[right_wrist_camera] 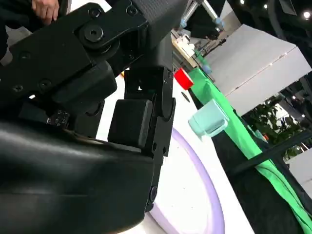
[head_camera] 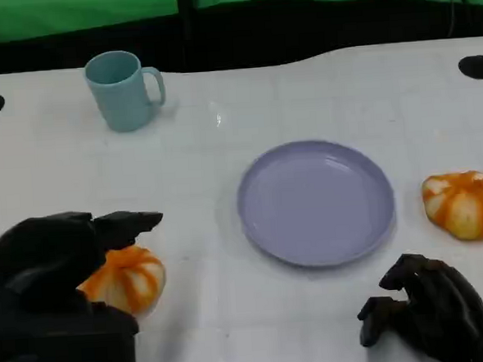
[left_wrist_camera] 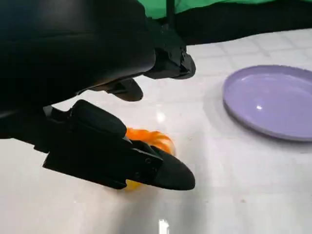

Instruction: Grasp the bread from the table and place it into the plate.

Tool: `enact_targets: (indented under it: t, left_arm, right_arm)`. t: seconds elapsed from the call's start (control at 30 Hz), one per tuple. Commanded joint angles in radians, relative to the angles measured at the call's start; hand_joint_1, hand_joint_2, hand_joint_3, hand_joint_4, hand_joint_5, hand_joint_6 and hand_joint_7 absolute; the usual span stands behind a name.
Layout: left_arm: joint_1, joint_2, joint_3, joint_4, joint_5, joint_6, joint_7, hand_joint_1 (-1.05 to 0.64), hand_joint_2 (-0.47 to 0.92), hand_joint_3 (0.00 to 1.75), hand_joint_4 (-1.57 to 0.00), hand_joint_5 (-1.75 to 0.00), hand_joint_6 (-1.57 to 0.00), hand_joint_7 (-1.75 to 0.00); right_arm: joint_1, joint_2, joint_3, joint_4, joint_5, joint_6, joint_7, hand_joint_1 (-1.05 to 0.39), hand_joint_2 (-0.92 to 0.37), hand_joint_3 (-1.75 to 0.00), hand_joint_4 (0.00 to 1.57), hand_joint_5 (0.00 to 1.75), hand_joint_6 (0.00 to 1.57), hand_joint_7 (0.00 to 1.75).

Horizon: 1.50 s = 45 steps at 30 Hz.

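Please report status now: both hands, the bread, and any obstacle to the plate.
Left hand over the near-left bread, grip unconfirmed. Right hand curled, holding nothing. Plate bare. Path clear; mug far off.

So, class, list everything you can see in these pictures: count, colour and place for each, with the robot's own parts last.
bread: two, orange and white; one at the table's near left under the left hand, one at the right, beside the plate.
plate: one, lilac, middle of the table, nothing on it.
mug: one, pale blue, far left, upright.
table: one, white.
backdrop: green, behind the table.
left hand: black, over the left bread; whether it grips is unclear.
right hand: black, near right, fingers curled, holding nothing.
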Motion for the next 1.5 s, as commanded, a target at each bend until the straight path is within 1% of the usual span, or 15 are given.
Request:
enact_targets:
  t: [0.03,0.2,0.33,0.5,0.67,0.77,1.07,1.4,1.5]
  left_arm:
    - [-0.005,0.022,-0.028,-0.028,0.072,0.040,0.026,-0.78,0.92,0.05,-0.22,-0.20,-0.17,0.00]
    - [-0.037,0.032,-0.094,0.000,0.210,0.059,0.048,-0.75,0.91,0.02,-0.26,-0.13,-0.21,-0.01]
    - [-0.074,0.016,-0.151,0.061,0.283,0.083,0.060,-0.72,0.87,0.00,-0.29,-0.10,-0.23,-0.01]
    - [-0.127,-0.001,-0.213,0.169,0.321,0.108,0.070,-0.70,0.86,0.00,-0.30,-0.07,-0.23,0.00]
    - [-0.185,-0.011,-0.281,0.305,0.356,0.107,0.129,-0.69,0.83,0.00,-0.35,-0.07,-0.26,-0.01]
    - [-0.229,-0.025,-0.330,0.413,0.394,0.126,0.166,-0.73,0.83,0.00,-0.35,-0.05,-0.23,0.00]
    - [-0.313,-0.050,-0.408,0.597,0.397,0.155,0.227,-0.74,0.83,0.00,-0.36,-0.04,-0.23,0.00]
    - [-0.383,-0.074,-0.458,0.800,0.344,0.151,0.284,-0.72,0.84,0.00,-0.42,-0.05,-0.24,-0.01]
    - [-0.395,-0.077,-0.472,0.838,0.325,0.148,0.303,-0.72,0.83,0.00,-0.45,-0.06,-0.26,-0.01]
  right_arm:
    - [-0.005,-0.011,-0.002,-0.004,0.002,-0.003,-0.002,-1.05,-0.72,0.00,1.57,0.74,1.57,0.38]
    - [-0.005,-0.012,-0.002,-0.005,0.003,0.003,-0.004,-1.05,-0.71,0.00,1.57,0.73,1.57,0.37]
    - [-0.004,-0.011,-0.004,-0.002,0.006,-0.001,0.005,-1.04,-0.71,0.00,1.57,0.71,1.57,0.35]
    - [-0.002,-0.011,-0.004,-0.002,0.006,-0.003,0.008,-1.04,-0.71,0.00,1.57,0.71,1.57,0.35]
    - [-0.003,-0.012,-0.007,-0.001,0.006,-0.002,0.006,-1.04,-0.71,0.00,1.57,0.71,1.57,0.35]
    - [-0.005,-0.013,-0.007,0.000,0.005,-0.003,0.008,-1.04,-0.71,0.00,1.57,0.71,1.57,0.35]
    - [-0.007,-0.013,-0.007,0.003,0.005,-0.002,0.008,-1.04,-0.71,0.00,1.57,0.73,1.57,0.36]
    - [-0.002,-0.015,-0.007,-0.001,0.006,-0.004,0.014,-1.03,-0.72,-0.01,1.57,0.71,1.57,0.34]
    - [-0.003,-0.017,-0.008,0.002,0.006,-0.002,0.014,-1.04,-0.71,0.00,1.57,0.70,1.57,0.34]
